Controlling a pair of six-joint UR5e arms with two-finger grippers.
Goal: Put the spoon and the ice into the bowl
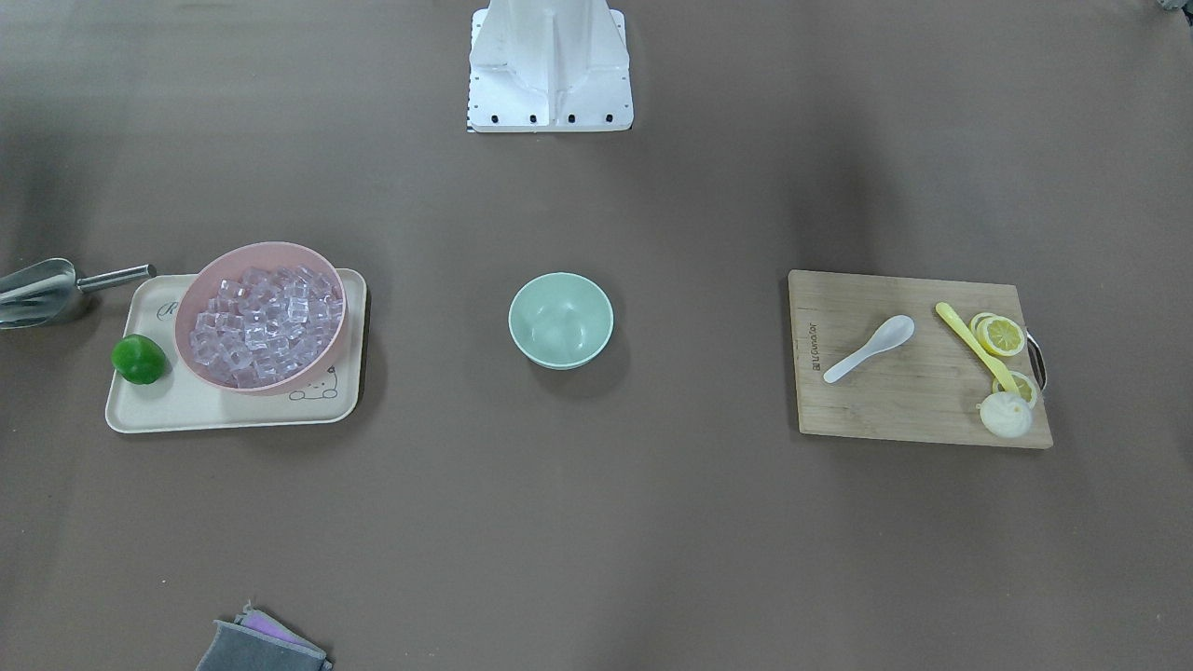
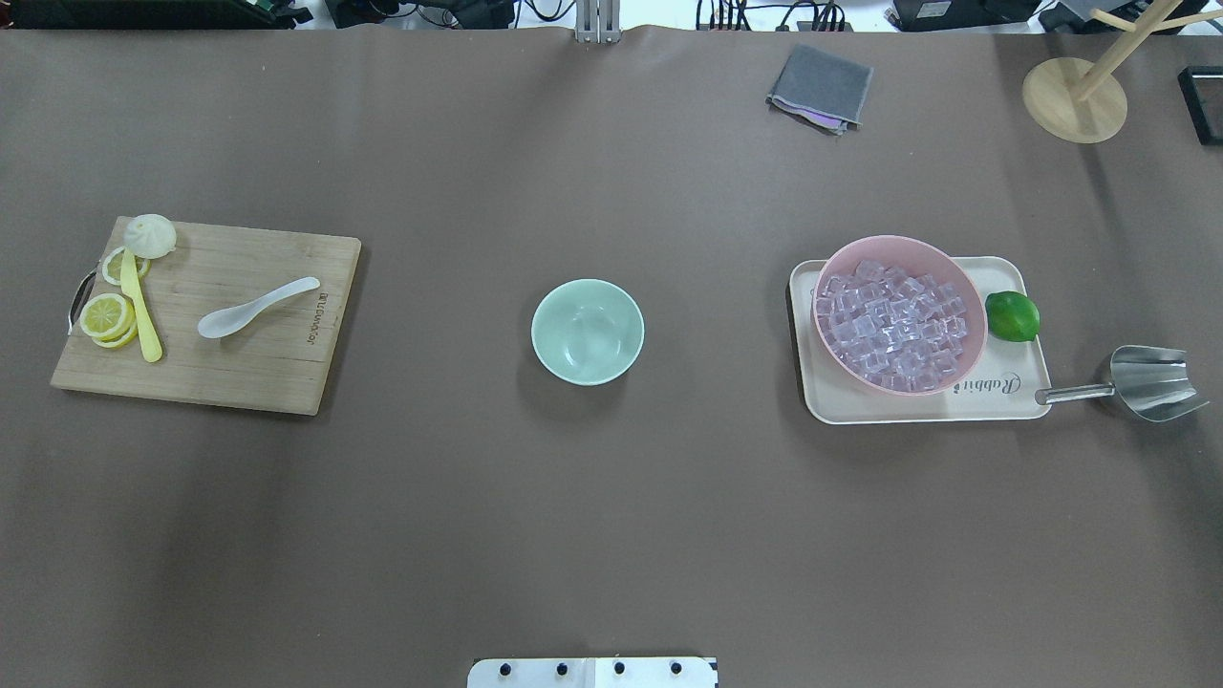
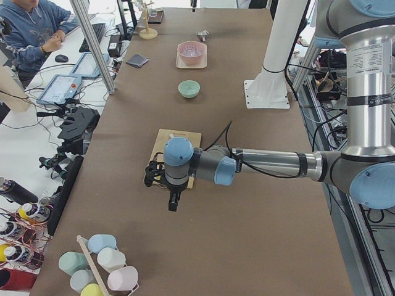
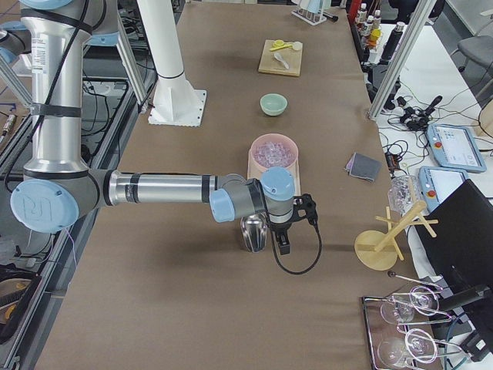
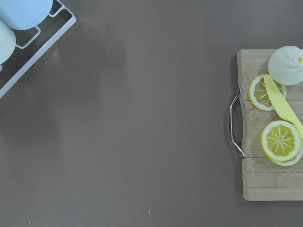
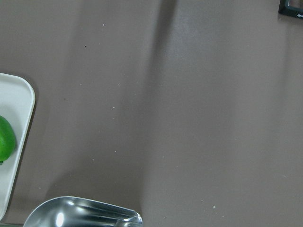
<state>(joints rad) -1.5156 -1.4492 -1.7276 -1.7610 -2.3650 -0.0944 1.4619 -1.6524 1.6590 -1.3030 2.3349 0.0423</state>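
The white spoon (image 1: 869, 349) lies on the wooden cutting board (image 1: 895, 410), and it also shows in the overhead view (image 2: 258, 308). The mint-green bowl (image 1: 560, 320) stands empty mid-table (image 2: 587, 332). Many clear ice cubes (image 1: 266, 324) fill a pink bowl (image 2: 970, 296) on a cream tray (image 2: 994, 406). My left gripper (image 3: 173, 202) hangs over the table just past the board's handle end; I cannot tell whether it is open or shut. My right gripper (image 4: 280, 245) hangs beside the steel scoop (image 4: 253, 233); I cannot tell its state either.
On the board lie a yellow utensil (image 2: 141, 311), lemon slices (image 2: 105, 317) and a white bun (image 2: 151, 235). A lime (image 2: 1012, 316) sits on the tray, the steel scoop (image 2: 1151, 382) beside it. A grey cloth (image 2: 820, 88) and a wooden stand (image 2: 1075, 96) are far back.
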